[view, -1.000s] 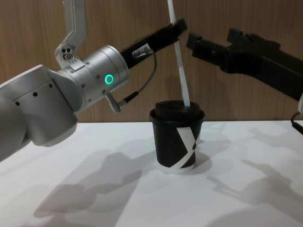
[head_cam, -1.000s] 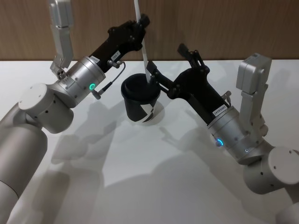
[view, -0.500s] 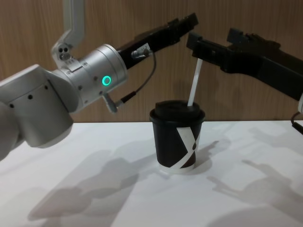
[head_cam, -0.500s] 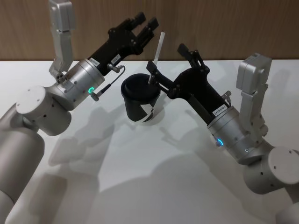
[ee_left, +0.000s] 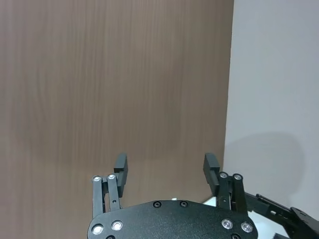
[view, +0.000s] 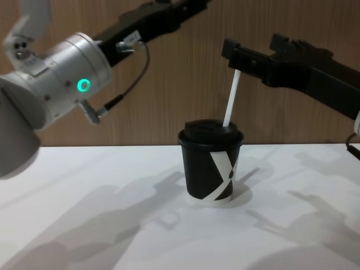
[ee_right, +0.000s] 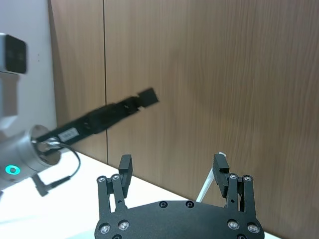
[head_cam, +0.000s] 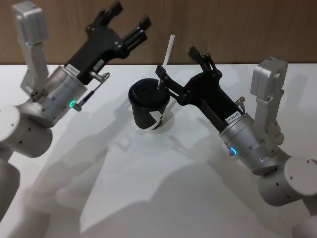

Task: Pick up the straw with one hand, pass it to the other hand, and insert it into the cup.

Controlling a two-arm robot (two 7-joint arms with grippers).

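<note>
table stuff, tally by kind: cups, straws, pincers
cup: 1
straw: 1, standing in the cup's lid
pincers: 2, left pincer and right pincer, both open
total: 4

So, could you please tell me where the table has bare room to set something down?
The white table is bare in front of the cup, between the two arms. It is crowded behind the cup, where the open right gripper hovers beside the straw; the open left gripper is raised back-left.
</note>
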